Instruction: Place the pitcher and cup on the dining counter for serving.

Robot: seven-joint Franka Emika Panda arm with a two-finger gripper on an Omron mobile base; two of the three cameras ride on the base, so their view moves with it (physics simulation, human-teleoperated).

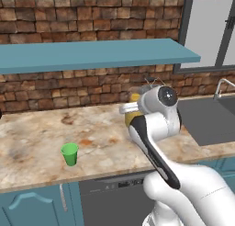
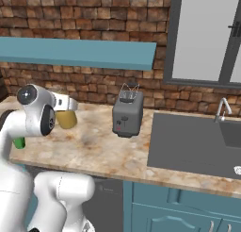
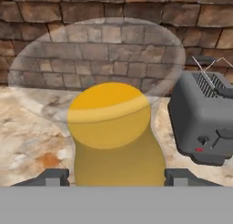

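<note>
The mustard-yellow pitcher (image 3: 113,127) is held upright above the marbled wall counter (image 1: 36,138), close in front of the hand camera. My gripper (image 3: 116,176) is closed on the pitcher, and its two dark fingertips (image 3: 54,176) straddle the pitcher's lower body, one on each side. From the base views the pitcher (image 2: 67,119) pokes out behind my wrist, which covers most of it (image 1: 132,118). The small green cup (image 1: 69,154) stands alone near the counter's front edge, well left of the arm, and is a green sliver (image 2: 19,142) behind my arm. The dining counter is out of view.
A grey toaster (image 2: 127,114) stands just right of the pitcher, near the hand (image 3: 205,123). Further right lie the dark sink (image 2: 188,141) and its faucet (image 2: 222,108). A teal shelf (image 1: 92,55) hangs over the counter on the brick wall.
</note>
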